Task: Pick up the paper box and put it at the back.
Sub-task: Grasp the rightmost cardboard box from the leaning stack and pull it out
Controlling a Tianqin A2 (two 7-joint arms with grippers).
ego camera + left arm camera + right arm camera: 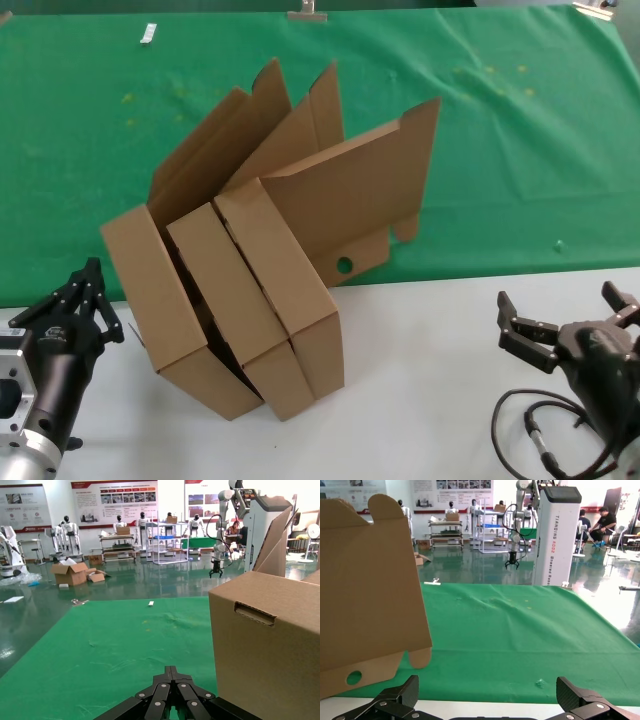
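Observation:
Three alike brown cardboard paper boxes stand side by side across the edge between white table and green cloth: left one (160, 305), middle one (235, 300), right one (290, 280). Their lid flaps (350, 190) stand up over the cloth; the right one shows a small round hole (344, 265). My left gripper (88, 290) is shut, empty, on the table left of the boxes; the left box fills the right part of its wrist view (270, 645). My right gripper (565, 310) is open and empty at the right, apart from the boxes; a lid flap (365, 595) shows in its wrist view.
The green cloth (520, 150) spreads wide behind the boxes. A small white piece (148, 35) and a clip (306, 12) lie at its far edge. The white table (420, 400) runs along the front. A black cable (540, 440) loops by my right arm.

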